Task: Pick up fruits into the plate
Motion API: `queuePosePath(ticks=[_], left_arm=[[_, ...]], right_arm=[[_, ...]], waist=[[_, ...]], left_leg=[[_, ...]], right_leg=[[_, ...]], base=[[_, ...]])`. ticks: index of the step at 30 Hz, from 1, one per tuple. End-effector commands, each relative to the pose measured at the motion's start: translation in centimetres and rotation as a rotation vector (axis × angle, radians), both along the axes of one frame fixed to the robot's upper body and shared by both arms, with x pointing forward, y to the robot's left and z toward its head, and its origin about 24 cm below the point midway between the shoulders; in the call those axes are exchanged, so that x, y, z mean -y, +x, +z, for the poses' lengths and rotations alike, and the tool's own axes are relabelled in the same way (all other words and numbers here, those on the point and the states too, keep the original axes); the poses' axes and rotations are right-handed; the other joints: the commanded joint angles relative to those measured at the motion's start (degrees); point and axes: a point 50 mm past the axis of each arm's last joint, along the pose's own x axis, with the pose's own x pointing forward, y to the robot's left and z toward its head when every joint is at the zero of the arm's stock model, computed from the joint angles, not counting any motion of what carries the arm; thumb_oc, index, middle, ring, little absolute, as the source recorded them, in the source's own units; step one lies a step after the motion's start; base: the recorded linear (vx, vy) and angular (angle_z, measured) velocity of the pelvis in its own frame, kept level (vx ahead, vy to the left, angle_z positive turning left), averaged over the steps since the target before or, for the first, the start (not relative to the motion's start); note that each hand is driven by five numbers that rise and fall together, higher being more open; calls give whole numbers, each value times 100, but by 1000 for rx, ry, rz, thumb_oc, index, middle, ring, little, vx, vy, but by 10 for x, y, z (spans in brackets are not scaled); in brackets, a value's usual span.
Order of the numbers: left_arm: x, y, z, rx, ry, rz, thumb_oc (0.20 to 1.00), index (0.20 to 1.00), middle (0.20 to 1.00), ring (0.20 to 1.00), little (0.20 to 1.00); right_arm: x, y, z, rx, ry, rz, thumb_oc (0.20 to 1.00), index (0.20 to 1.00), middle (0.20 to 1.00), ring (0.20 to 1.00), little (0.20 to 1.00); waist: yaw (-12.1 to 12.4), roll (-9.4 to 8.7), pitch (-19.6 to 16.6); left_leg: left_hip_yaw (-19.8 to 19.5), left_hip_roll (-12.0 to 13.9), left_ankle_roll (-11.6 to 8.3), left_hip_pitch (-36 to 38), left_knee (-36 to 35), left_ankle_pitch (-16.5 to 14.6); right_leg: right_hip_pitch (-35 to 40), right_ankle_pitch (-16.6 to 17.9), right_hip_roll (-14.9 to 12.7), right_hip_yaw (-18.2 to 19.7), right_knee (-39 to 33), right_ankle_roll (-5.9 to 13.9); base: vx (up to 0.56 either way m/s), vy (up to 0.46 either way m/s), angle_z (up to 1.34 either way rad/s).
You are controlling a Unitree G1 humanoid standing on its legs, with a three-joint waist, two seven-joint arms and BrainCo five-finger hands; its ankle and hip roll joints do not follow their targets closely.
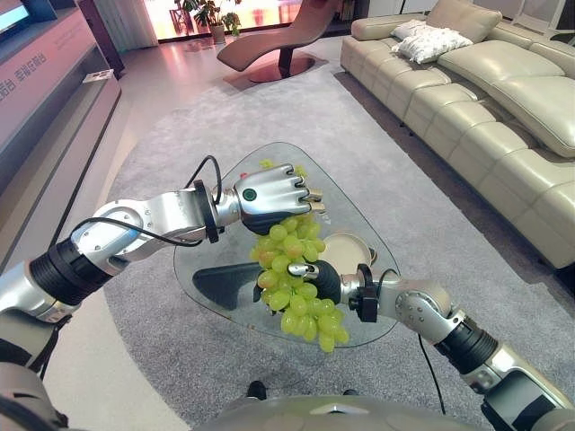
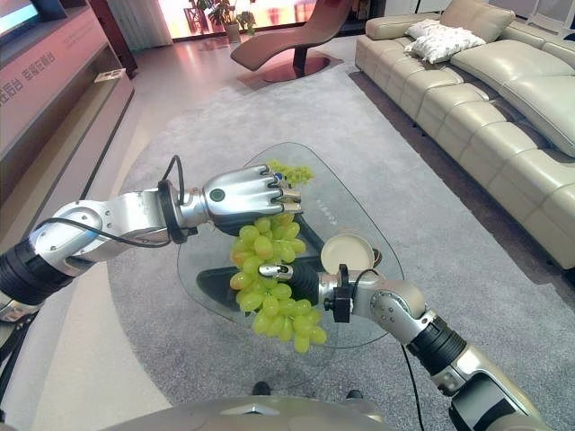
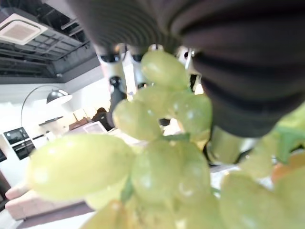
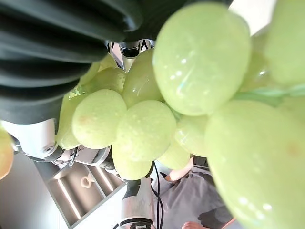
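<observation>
Glass table (image 1: 359,193) below — grape bunch (image 1: 296,278) hanging lengthwise downward, left hand (image 1: 269,193) clamping top, right hand (image 1: 319,280) fingers hidden.

Living room with a pale sofa and grey carpet

A cream leather sofa (image 1: 485,90) with a white cushion (image 1: 429,42) lines one side; a brown lounge chair (image 1: 283,40) and potted plants (image 1: 208,14) stand by bright windows beyond the grey carpet (image 1: 180,135); a long low cabinet (image 1: 54,99) runs opposite.
</observation>
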Motion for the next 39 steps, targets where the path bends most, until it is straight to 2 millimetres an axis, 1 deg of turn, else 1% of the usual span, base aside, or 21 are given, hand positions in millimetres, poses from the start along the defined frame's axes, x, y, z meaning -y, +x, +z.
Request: queuePosePath(ticks=[1,5,10,11,12,13,14,15,21,22,23,25,27,31,33,34,35,36,37,38,39], left_arm=[[-13,25,40,88,-191,142,1000,1000,1000,1000,1000],[-27,30,33,45,-261,213,1000,1000,1000,1000,1000],[-47,33,17,-7,-340,300,1000,1000,1000,1000,1000],[-47,33,17,-7,-340,300,1000,1000,1000,1000,1000],[-54,33,13,-24,-368,330,1000,1000,1000,1000,1000],[-70,34,1,-62,-420,399,1000,1000,1000,1000,1000],[-71,34,0,-65,-424,407,1000,1000,1000,1000,1000],[-79,34,-8,-87,-453,451,1000,1000,1000,1000,1000],[-111,34,-37,-204,-588,628,1000,1000,1000,1000,1000],[-117,33,-43,-240,-623,664,1000,1000,1000,1000,1000],[-118,33,-44,-251,-635,674,1000,1000,1000,1000,1000],[-129,31,-64,-331,-695,767,1000,1000,1000,1000,1000],[-146,24,-87,-439,-762,877,1000,1000,1000,1000,1000],[-168,9,-128,-585,-811,1044,1000,1000,1000,1000,1000],[-175,1,-144,-663,-851,1112,1000,1000,1000,1000,1000],[-176,0,-148,-677,-853,1127,1000,1000,1000,1000,1000],[-183,-8,-166,-732,-866,1200,1000,1000,1000,1000,1000],[-186,-13,-176,-769,-891,1246,1000,1000,1000,1000,1000],[-188,-14,-180,-786,-904,1267,1000,1000,1000,1000,1000],[-191,-17,-191,-823,-937,1314,1000,1000,1000,1000,1000],[-191,-18,-195,-835,-947,1329,1000,1000,1000,1000,1000]], right_arm=[[-24,-6,29,48,213,45,200,200,200,200,200],[-15,-2,24,49,212,-26,200,200,200,200,200],[4,4,15,60,195,-134,200,200,200,200,200],[4,4,15,60,195,-134,200,200,200,200,200],[10,5,13,59,197,-169,200,200,200,200,200],[27,9,7,68,185,-239,200,200,200,200,200],[28,10,6,70,183,-248,200,200,200,200,200],[39,12,3,83,170,-294,200,200,200,200,200],[76,20,-5,126,118,-473,200,200,200,200,200],[81,20,-7,130,106,-505,200,200,200,200,200],[82,20,-7,134,101,-514,200,200,200,200,200],[97,24,-11,165,36,-588,200,200,200,200,200],[113,27,-14,195,-42,-670,200,200,200,200,200],[139,34,-17,230,-156,-799,200,200,200,200,200],[151,37,-17,253,-222,-860,200,200,200,200,200],[153,39,-17,259,-240,-877,200,200,200,200,200],[165,44,-18,295,-318,-941,200,200,200,200,200],[171,47,-17,305,-347,-977,200,200,200,200,200],[173,49,-17,311,-363,-993,200,200,200,200,200],[180,55,-14,337,-409,-1034,200,200,200,200,200],[182,58,-13,348,-426,-1049,200,200,200,200,200]], waist=[[107,-337,161],[114,-355,170],[122,-379,189],[122,-379,189],[123,-386,195],[123,-408,211],[119,-406,211],[121,-424,217],[115,-461,235],[115,-465,241],[113,-465,241],[112,-480,259],[116,-492,310],[162,-511,454],[193,-523,528],[203,-526,550],[246,-544,650],[274,-562,709],[285,-568,733],[316,-594,818],[325,-602,851]], left_leg=[[-35,-378,211,475,38,-923],[-26,-369,216,474,38,-919],[-14,-355,219,471,38,-921],[-14,-355,219,471,38,-921],[-11,-352,221,473,38,-918],[-7,-343,222,482,38,-917],[-7,-343,222,484,38,-917],[-1,-335,222,487,38,-920],[-5,-313,218,504,38,-926],[-12,-309,217,507,38,-926],[-13,-308,217,509,38,-927],[-25,-301,218,514,38,-924],[-27,-290,215,512,38,-919],[-30,-270,215,465,38,-904],[-40,-265,219,428,38,-897],[-45,-264,222,417,38,-897],[-53,-254,222,351,38,-883],[-56,-248,222,303,38,-872],[-56,-245,222,281,38,-869],[-58,-236,221,213,38,-859],[-60,-234,221,189,38,-857]], right_leg=[[193,-242,-76,-82,32,164],[187,-242,-68,-89,37,158],[181,-239,-59,-99,37,152],[181,-239,-59,-99,37,152],[182,-240,-58,-102,40,150],[188,-234,-51,-104,42,145],[189,-233,-50,-103,42,144],[195,-231,-46,-108,37,143],[211,-229,-32,-111,38,139],[215,-231,-28,-111,41,137],[218,-232,-27,-111,41,136],[222,-237,-18,-113,50,129],[215,-241,-2,-113,65,120],[173,-257,18,-116,99,91],[139,-257,25,-115,111,80],[131,-260,30,-113,114,76],[69,-248,40,-111,130,71],[21,-237,48,-109,139,69],[-4,-236,52,-109,147,67],[-83,-235,64,-107,173,60],[-110,-233,68,-105,180,59]], base=[[0,0,0],[0,0,0],[0,0,0],[0,0,0],[0,0,0],[0,0,0],[0,0,0],[0,0,0],[12,-5,0],[32,-13,0],[41,-16,0],[46,-22,0],[19,-12,0],[0,0,0],[0,0,0],[-56,-54,3],[-82,-68,5],[-85,-71,5],[-97,-71,4],[-86,-62,3],[-174,-109,9]])
